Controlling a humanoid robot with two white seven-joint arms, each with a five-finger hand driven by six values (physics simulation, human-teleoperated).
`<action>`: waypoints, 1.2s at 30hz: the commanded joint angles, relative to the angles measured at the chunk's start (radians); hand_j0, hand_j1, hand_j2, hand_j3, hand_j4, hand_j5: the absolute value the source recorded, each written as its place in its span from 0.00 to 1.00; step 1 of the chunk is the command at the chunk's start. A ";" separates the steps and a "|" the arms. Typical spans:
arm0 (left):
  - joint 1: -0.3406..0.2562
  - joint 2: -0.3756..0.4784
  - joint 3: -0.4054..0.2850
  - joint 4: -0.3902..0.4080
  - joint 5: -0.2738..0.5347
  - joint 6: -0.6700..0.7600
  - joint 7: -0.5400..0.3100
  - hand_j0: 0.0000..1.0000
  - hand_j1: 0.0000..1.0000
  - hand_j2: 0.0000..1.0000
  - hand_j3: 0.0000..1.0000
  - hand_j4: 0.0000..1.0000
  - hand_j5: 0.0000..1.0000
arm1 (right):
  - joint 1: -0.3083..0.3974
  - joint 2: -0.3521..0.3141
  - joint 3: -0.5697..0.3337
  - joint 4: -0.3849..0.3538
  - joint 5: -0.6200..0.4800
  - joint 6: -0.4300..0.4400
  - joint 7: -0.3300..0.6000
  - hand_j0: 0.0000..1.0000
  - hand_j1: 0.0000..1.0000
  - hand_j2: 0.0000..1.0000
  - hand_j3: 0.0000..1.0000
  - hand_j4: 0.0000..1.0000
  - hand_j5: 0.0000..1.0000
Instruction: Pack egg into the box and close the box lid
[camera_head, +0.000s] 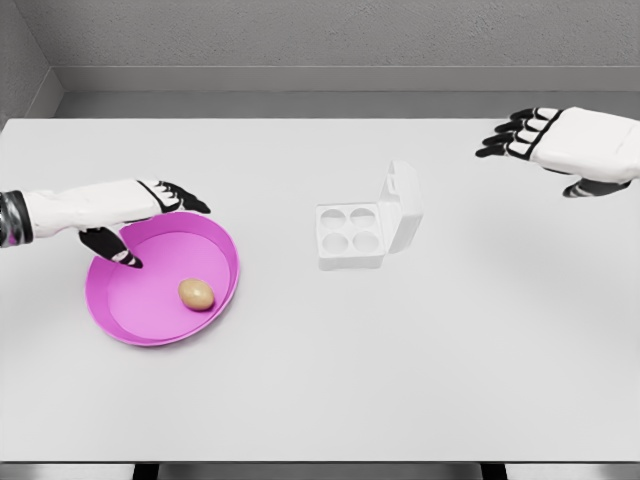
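— Egg (196, 293)?
— I see it lying in the pink bowl (215, 240) toward the tabletop's left edge; the box (352, 236) sits mid-table, lid (402, 206) up.
— Hands?
— Left hand (128, 212) spread over the bowl's far rim, right hand (560, 140) relaxed, empty, far right corner.

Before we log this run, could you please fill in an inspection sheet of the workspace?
Surface: white table, flat.
Job's things: egg in pink bowl; white box with four empty cups, lid open, upright.
Clutter: nothing seen.
Grippers: left hand open, over the bowl's far rim; right hand open, right of the box.
Cables: nothing seen.
Surroundings: grey wall.
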 joint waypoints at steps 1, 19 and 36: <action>0.000 0.006 -0.027 -0.011 0.007 0.002 -0.001 1.00 1.00 1.00 1.00 1.00 1.00 | 0.000 0.000 0.033 0.004 -0.003 0.003 0.000 1.00 1.00 1.00 1.00 1.00 1.00; 0.020 0.021 -0.126 -0.096 -0.022 0.002 -0.008 0.85 0.85 0.85 0.85 0.85 0.85 | -0.011 0.012 0.156 0.079 0.006 0.003 0.000 1.00 1.00 1.00 1.00 1.00 1.00; 0.020 0.009 -0.126 -0.087 -0.039 0.002 -0.008 0.76 0.76 0.76 0.76 0.76 0.76 | -0.012 0.020 0.158 0.078 0.006 0.003 0.000 1.00 1.00 1.00 1.00 1.00 1.00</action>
